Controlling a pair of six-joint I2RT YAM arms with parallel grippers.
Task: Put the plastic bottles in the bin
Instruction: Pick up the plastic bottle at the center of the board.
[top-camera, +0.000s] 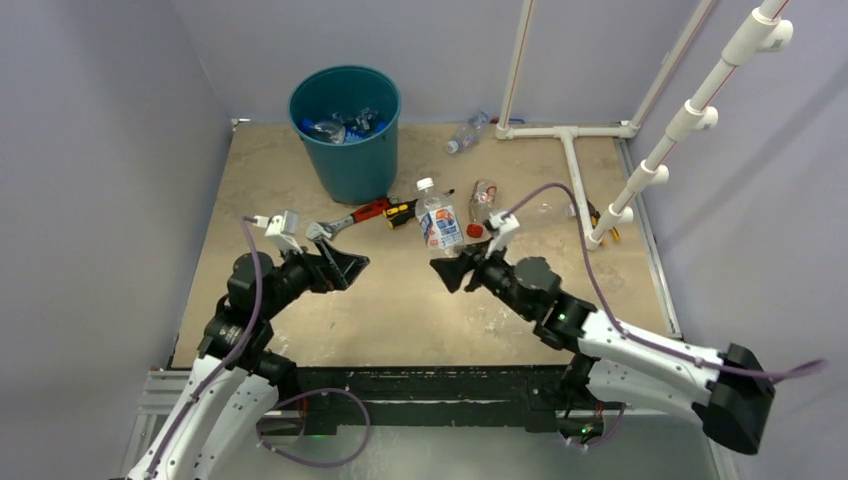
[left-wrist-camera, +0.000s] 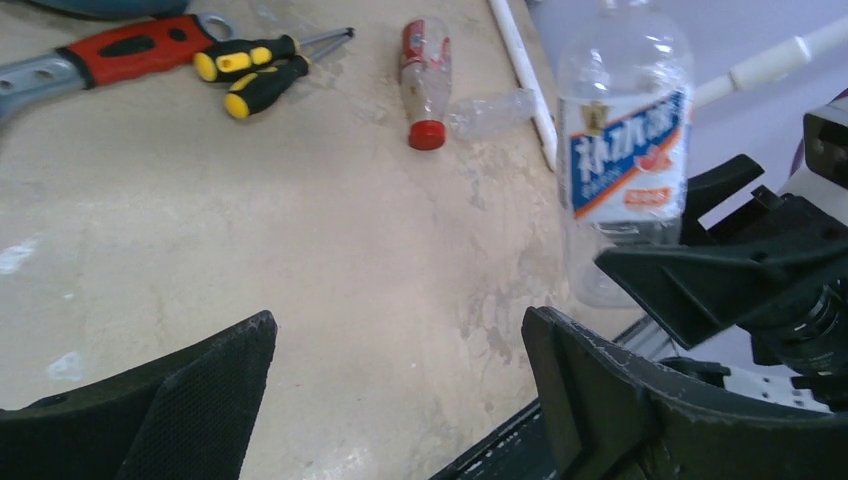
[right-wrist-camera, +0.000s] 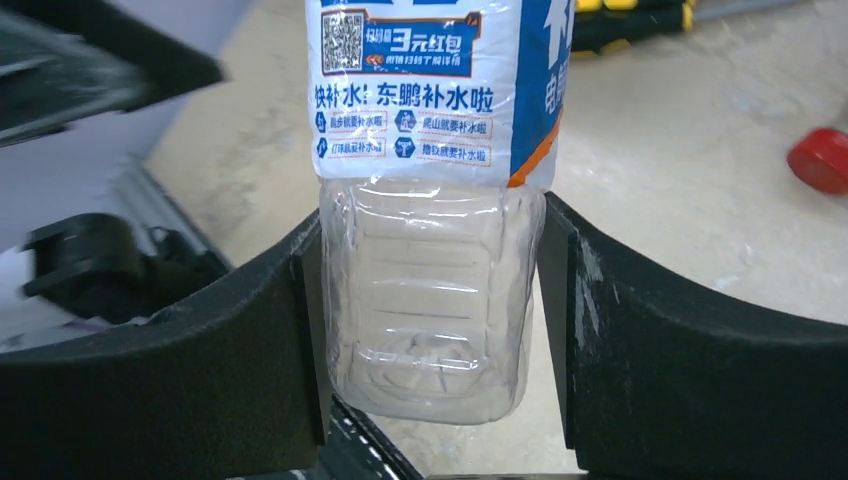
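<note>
the labelled bottle (top-camera: 438, 222) is held upright at the centre of the top view, white cap up, its blue-and-white wrap covering the upper body and the clear ribbed lower part bare. the right gripper (top-camera: 452, 268) reaches in from the lower right and has it by that bare lower part: in the right wrist view both black fingers (right-wrist-camera: 250, 330) press flat against opposite sides of the plastic, partly closed to the bottle's width. the base is clear of the table (top-camera: 400, 310).

the left gripper (top-camera: 345, 268) sits left of centre, facing the bottle but apart from it, its jaws spread wide with only bare tabletop between them.

just right of the held bottle a red-capped bottle (top-camera: 482, 205) lies on its side, and a crushed clear bottle (left-wrist-camera: 490, 110) lies near it against the white pipe frame (top-camera: 570, 160). another clear bottle (top-camera: 466, 132) lies at the back edge, upper centre.

the bin (top-camera: 345, 160) stands in the upper left of the table, with several dropped bottles (top-camera: 340, 126) showing inside it. between the bin and the held bottle lie a red-handled wrench (top-camera: 345, 220) and yellow-black screwdrivers (top-camera: 405, 212), touching end to end.
</note>
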